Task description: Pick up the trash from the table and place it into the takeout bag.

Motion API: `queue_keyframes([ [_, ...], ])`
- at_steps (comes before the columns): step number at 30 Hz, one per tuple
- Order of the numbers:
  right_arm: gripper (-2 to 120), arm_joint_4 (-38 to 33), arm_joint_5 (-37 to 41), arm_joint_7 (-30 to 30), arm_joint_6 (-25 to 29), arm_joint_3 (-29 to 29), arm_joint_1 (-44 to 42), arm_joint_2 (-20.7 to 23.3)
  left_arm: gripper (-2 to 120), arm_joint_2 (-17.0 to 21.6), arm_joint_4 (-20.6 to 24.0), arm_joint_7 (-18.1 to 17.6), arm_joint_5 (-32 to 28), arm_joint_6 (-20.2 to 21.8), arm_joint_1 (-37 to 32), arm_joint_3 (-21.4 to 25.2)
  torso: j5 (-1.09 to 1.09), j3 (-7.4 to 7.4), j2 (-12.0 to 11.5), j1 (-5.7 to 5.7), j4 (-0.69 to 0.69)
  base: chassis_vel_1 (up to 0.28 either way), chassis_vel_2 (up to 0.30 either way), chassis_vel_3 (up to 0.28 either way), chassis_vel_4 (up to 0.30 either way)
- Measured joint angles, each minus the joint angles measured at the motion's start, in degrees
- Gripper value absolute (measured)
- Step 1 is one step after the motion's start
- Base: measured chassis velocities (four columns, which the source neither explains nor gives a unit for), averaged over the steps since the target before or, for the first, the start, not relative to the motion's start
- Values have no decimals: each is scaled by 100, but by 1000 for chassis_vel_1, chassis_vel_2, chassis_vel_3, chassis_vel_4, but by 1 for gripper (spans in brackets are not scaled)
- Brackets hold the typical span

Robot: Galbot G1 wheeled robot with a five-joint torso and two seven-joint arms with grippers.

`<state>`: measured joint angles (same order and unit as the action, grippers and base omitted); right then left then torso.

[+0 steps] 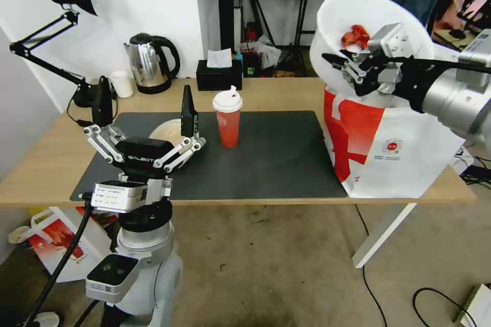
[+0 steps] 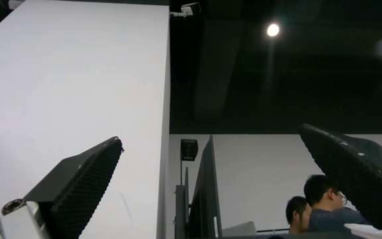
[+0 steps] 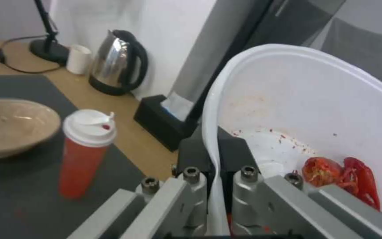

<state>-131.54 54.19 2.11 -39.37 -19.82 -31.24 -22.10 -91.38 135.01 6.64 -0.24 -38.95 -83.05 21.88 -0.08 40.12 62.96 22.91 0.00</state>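
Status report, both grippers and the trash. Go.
Right gripper shut on white bowl's rim, tilted above takeout bag. Left gripper open, idle over table's near edge. Red cup, beige bowl on mat. Nothing blocking.

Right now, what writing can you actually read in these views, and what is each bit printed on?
"GALBOT": on the left hand, raised open over the table's near edge.
Small print under the round red logo on the takeout bag: too small to read.
Label on the left wrist block: too small to read.
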Motion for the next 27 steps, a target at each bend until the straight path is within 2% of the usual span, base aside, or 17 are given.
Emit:
queue_keyframes([
  [15, 0, 520, -229, 11, 28, -62, -216, 16, 100, 1, -18, 1, -21, -15, 19, 7, 0, 0, 0, 0, 0, 0, 0, 0, 0],
  [27, 0, 758, -434, 108, 142, -595, -937, -17, 100, 2, -30, -1, -28, -17, 28, 6, 0, 0, 0, 0, -1, 0, 0, 0, 0],
])
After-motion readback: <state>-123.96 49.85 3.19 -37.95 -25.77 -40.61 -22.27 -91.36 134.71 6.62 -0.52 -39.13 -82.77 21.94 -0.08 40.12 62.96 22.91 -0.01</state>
